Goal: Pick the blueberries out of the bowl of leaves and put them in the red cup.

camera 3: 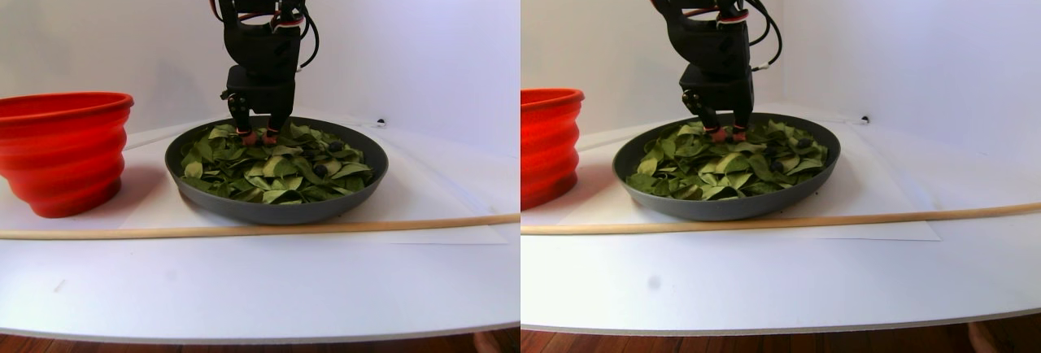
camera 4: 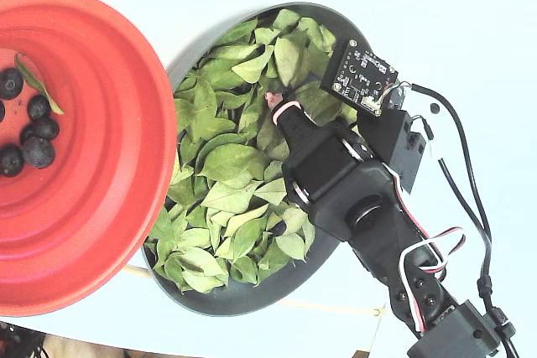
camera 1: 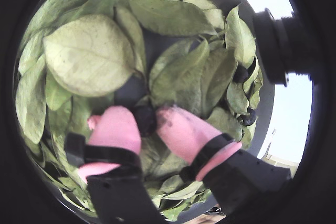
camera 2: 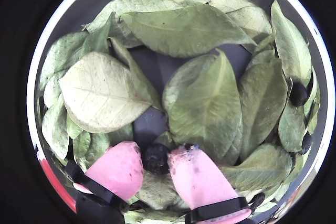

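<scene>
My gripper [camera 2: 156,153] has pink fingertips that press a dark blueberry [camera 2: 156,160] from both sides, low among the leaves [camera 2: 205,103] in the grey bowl [camera 2: 47,40]. In the other wrist view the same blueberry [camera 1: 144,119] sits between the pink fingers [camera 1: 118,127]. More blueberries [camera 2: 298,94] lie at the bowl's right edge. The stereo pair view shows the gripper [camera 3: 259,135] down at the back of the bowl [camera 3: 276,211], with the red cup [camera 3: 65,154] to its left. In the fixed view the red cup [camera 4: 101,148] holds several blueberries [camera 4: 39,107].
A thin wooden stick [camera 3: 325,224] lies across the table in front of the bowl and cup. The cup touches or overlaps the bowl's rim [camera 4: 252,299] in the fixed view. One stray leaf [camera 4: 38,81] lies in the cup. Cables [camera 4: 470,199] trail from the arm.
</scene>
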You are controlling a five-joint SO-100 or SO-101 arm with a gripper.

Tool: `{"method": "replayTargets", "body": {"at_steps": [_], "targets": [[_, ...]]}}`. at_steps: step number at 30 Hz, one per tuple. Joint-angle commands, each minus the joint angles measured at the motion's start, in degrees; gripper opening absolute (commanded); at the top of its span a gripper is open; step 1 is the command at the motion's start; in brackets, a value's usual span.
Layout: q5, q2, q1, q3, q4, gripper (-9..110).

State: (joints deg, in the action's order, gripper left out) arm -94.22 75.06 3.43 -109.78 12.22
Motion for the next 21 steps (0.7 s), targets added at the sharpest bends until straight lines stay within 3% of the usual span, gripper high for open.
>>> {"method": "replayTargets", "body": {"at_steps": [1,21], "targets": [[-0.35,8.53,-0.35,-0.09,0.44,9],[-0.09,17.58,-1.93,-3.60,-4.83,9]]}}
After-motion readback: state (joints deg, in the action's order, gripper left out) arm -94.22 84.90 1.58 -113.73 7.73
